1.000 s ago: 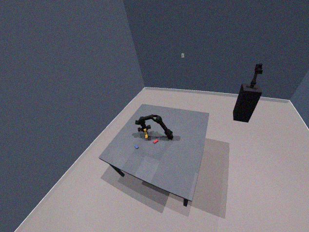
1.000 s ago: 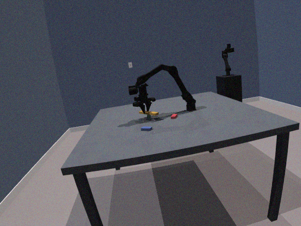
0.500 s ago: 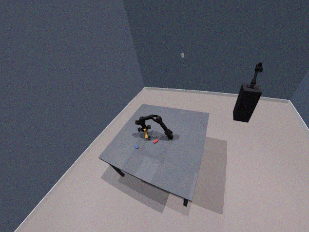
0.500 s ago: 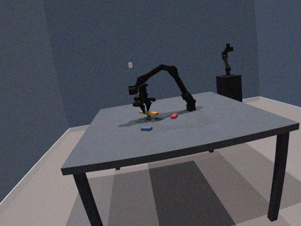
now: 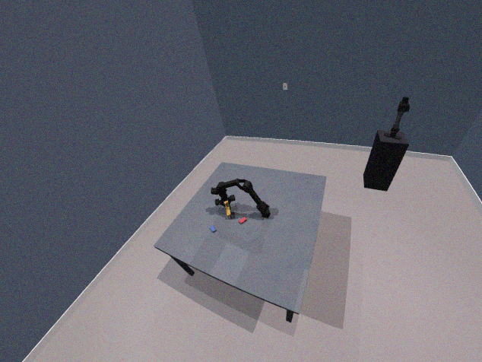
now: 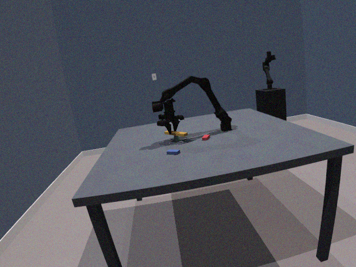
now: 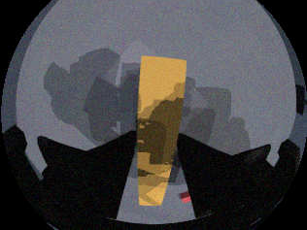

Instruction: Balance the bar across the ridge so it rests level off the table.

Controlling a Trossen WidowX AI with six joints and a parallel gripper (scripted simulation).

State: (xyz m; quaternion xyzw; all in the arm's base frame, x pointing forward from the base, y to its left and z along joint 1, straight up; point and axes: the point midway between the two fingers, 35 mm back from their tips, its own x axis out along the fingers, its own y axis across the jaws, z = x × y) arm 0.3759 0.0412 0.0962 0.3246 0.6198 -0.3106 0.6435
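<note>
The yellow bar (image 5: pixel 228 211) (image 6: pixel 182 134) (image 7: pixel 162 77) lies across the top of the small grey-green ridge (image 6: pixel 176 138). In the exterior view it looks about level, and both its ends are clear of the table (image 5: pixel 272 249) (image 6: pixel 229 155). My gripper (image 6: pixel 172 132) (image 7: pixel 156 137) points down with one finger on each side of the bar. The fingers are slightly apart from it, so the gripper is open and the bar is not gripped. In the wrist view the bar hides the ridge, and the gripper's shadow falls on the bar.
A red block (image 5: pixel 242 220) (image 6: pixel 205 137) (image 7: pixel 186 197) lies on the table between the ridge and the arm's base. A blue block (image 5: pixel 213 229) (image 6: pixel 173 152) lies nearer the table's front edge. A second arm stands on a black pedestal (image 5: pixel 384 163) (image 6: pixel 270 103) beyond the table.
</note>
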